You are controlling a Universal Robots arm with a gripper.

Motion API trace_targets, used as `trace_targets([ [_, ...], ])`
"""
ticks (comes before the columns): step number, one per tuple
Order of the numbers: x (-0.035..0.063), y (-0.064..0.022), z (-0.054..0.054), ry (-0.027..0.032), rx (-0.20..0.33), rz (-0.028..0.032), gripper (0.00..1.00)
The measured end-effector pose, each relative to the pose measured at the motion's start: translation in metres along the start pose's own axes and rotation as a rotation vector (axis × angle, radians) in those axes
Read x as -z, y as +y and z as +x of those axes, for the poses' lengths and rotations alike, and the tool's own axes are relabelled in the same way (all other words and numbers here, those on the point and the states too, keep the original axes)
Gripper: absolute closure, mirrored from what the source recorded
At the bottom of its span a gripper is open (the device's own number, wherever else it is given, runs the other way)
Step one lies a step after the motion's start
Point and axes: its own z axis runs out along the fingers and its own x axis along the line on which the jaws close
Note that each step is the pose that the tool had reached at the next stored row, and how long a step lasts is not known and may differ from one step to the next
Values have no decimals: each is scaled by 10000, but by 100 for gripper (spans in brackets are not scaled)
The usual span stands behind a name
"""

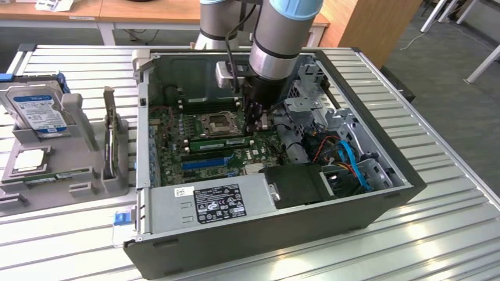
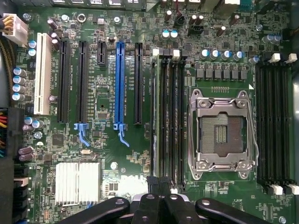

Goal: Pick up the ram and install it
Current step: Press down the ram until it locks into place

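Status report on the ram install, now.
Gripper shut, at end of memory slots. Ram on edge in the slots beside CPU socket; grip unconfirmed. Nothing in the way.

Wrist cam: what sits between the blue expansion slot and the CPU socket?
In the wrist view: one black expansion slot, then a bank of memory slots beside the CPU socket.

From my console the arm (image 1: 275, 35) reads as fat silver-grey cylinders, with a pale blue cap at twelve o'clock and a black band lower down. A black cable (image 1: 229, 41) runs along its nine o'clock side to what looks like a small grey box (image 1: 226, 76). The gripper (image 2: 159, 182) is matte black, its curved links pinned by round-headed screws (image 2: 117, 202).
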Motion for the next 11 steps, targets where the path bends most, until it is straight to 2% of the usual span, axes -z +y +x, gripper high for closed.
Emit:
trace_targets([
  [11,-18,0,-19,0,-2,0,90],
])
